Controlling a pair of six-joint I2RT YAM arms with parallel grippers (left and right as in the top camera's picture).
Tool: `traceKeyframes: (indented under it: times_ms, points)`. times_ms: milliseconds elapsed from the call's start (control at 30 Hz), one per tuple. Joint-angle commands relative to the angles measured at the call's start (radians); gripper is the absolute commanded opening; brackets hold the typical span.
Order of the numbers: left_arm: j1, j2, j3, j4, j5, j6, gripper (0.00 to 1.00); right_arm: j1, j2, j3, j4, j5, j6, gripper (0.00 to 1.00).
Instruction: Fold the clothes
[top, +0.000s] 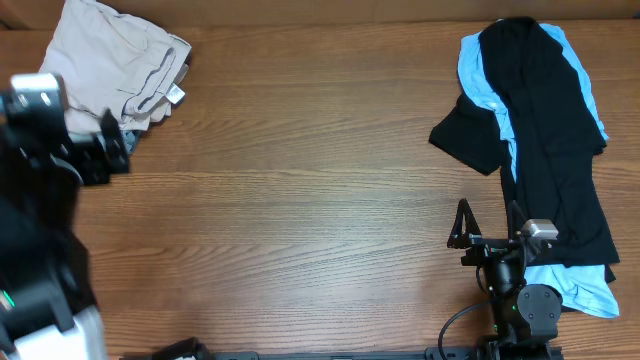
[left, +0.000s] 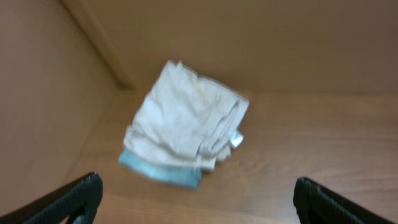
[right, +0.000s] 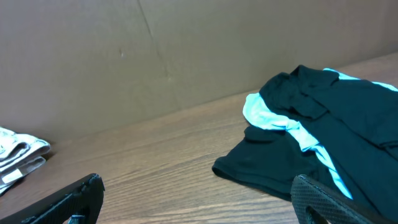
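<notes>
A folded beige garment (top: 115, 60) lies at the table's far left corner. In the left wrist view (left: 186, 118) a light blue cloth (left: 161, 171) shows under its near edge. An unfolded black and light blue shirt (top: 545, 140) lies crumpled along the right side and also shows in the right wrist view (right: 323, 124). My left gripper (top: 108, 150) is open and empty, just in front of the beige garment (left: 199, 202). My right gripper (top: 488, 225) is open and empty, well above the table just left of the black shirt (right: 199, 202).
Bare wooden table (top: 310, 190) spans the space between the two garments. A brown wall (right: 155, 56) runs along the far edge. The right arm's wrist hovers at the front edge, partly hiding the shirt's blue hem.
</notes>
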Motion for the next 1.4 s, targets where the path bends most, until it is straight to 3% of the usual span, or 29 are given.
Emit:
traceKeyframes:
  times_ms: [0, 333, 567, 1000, 1367]
  points:
    - [-0.037, -0.185, -0.241, 0.130, 0.058, 0.011, 1.00, 0.001, -0.011, -0.011, 0.006, -0.005, 0.004, 1.00]
    - [-0.153, -0.616, -0.866, 0.542, 0.095, -0.103, 1.00, 0.001, -0.011, -0.011, 0.006, -0.005, 0.004, 1.00]
    - [-0.215, -0.787, -1.112, 0.676, 0.088, -0.128, 1.00, 0.001, -0.011, -0.011, 0.006, -0.005, 0.004, 1.00]
    - [-0.288, -1.000, -1.343, 0.850, 0.049, -0.128, 1.00, 0.001, -0.011, -0.011, 0.006, -0.005, 0.004, 1.00]
    - [-0.301, -0.999, -1.343, 0.787, 0.002, -0.127, 1.00, 0.001, -0.011, -0.011, 0.006, -0.005, 0.004, 1.00]
